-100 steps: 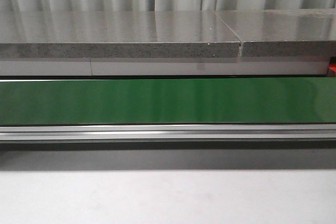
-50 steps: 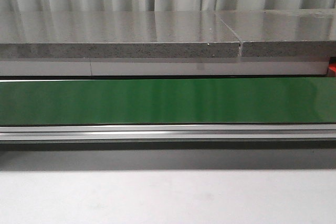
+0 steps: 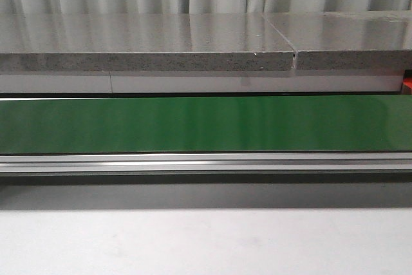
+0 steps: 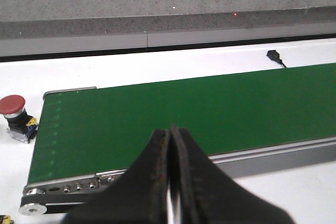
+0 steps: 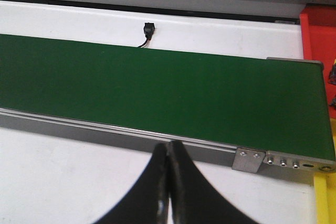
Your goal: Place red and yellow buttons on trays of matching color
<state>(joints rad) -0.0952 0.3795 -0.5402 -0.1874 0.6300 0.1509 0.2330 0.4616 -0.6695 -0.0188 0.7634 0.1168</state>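
Left claw (image 4: 171,182) pressed together, empty, above green belt (image 4: 173,119); right claw (image 5: 168,182) likewise. Red button (image 4: 14,116) on table (image 4: 157,72) beside belt end.

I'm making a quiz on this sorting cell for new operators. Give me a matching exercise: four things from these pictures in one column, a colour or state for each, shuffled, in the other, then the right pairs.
Things:
1. conveyor belt
2. push button
3. left gripper
4. tray

Colour or state:
A. shut, holding nothing
B. red, at the far right
C. green, nothing on it
D. red cap, standing on the white table beside the belt's end

Pairs: 1-C, 2-D, 3-A, 4-B
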